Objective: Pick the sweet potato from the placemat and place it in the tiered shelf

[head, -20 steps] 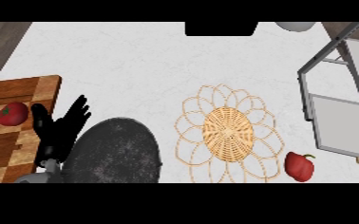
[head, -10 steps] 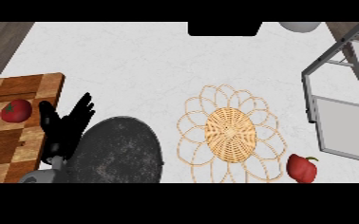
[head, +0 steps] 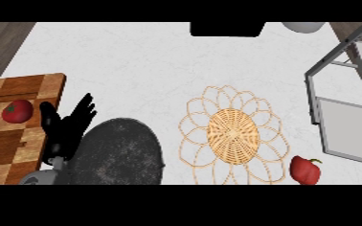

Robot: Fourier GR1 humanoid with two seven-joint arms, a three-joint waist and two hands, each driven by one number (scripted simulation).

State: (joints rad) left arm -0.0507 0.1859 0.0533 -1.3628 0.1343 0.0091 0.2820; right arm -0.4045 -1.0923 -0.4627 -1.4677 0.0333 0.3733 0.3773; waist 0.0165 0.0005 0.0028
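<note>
Woven flower-shaped placemat [head: 235, 136], metal-framed tiered shelf [head: 336, 105], black left robot hand [head: 65, 129] open, fingers straight

We're at a kitchen counter: a pale marbled worktop [head: 141, 62] with a checkered wooden cutting board [head: 25, 124] carrying a tomato [head: 17, 111]. There's a woven placemat [head: 233, 135], a red pepper [head: 305, 169], and a metal tiered shelf [head: 338, 110] at right.

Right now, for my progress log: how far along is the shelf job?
Nothing done: the red vegetable lies at the edge of the placemat, outside the tiered shelf. Nothing in hand: the left robot hand rests open. Left: grasp, carry, place.
</note>
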